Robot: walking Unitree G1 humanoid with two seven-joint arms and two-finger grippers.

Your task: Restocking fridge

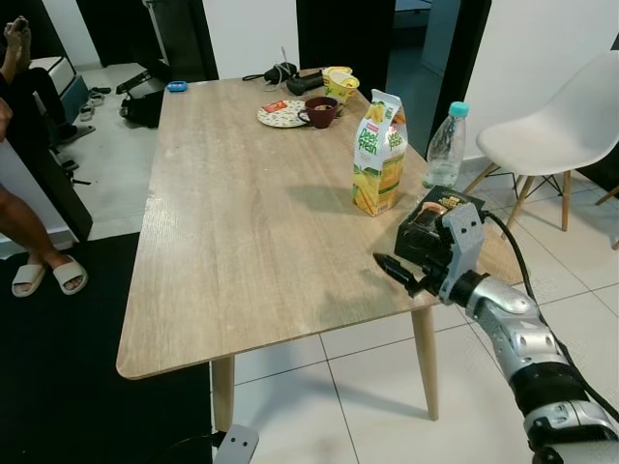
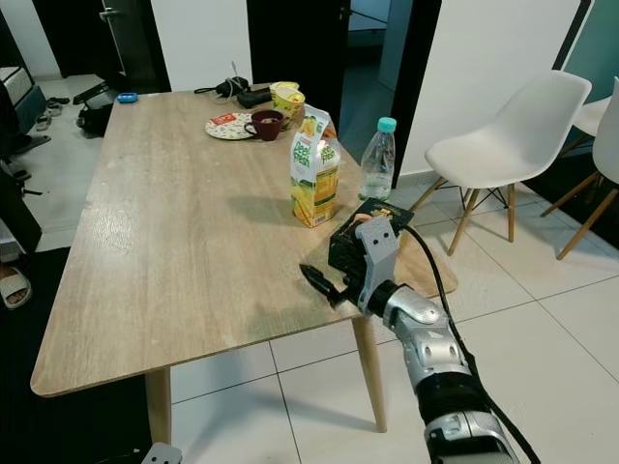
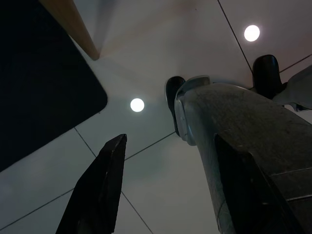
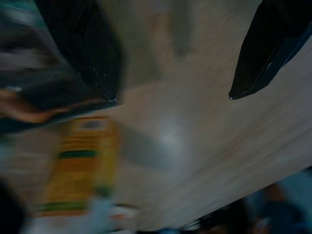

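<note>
The right gripper (image 4: 173, 63) hovers over the near right corner of the wooden worktop (image 1: 242, 222), its black fingers (image 4: 85, 48) spread wide with nothing between them. Just beside it lies a dark food box (image 1: 430, 217), and a little farther in a yellow-green juice carton (image 1: 379, 155) stands upright with a clear water bottle (image 1: 446, 145) near it. The left gripper (image 3: 168, 192) hangs idle over the tiled floor (image 3: 161, 39), fingers apart.
</note>
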